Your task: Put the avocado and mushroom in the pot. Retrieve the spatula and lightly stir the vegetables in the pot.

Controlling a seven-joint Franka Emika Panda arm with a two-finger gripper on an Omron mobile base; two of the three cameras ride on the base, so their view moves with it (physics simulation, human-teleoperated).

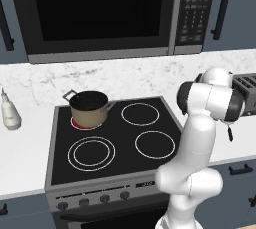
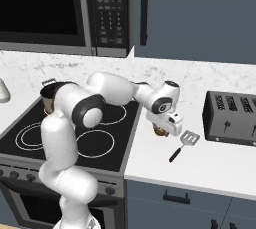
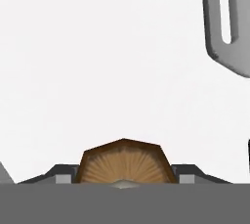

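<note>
The hand (image 2: 161, 130) is lowered to the white table (image 2: 210, 168) just right of the stove (image 2: 100, 143), closed on the mushroom (image 3: 125, 163), whose brown cap and pale gills are seen between the two finger tips in the hand view, its lower part cut off. In the right base view the mushroom is mostly hidden under the hand. The spatula (image 2: 184, 143) lies close by, before the toaster (image 2: 231, 118). The pot (image 1: 89, 108) sits on the stove's rear left burner; its dark inside cannot be made out.
</note>
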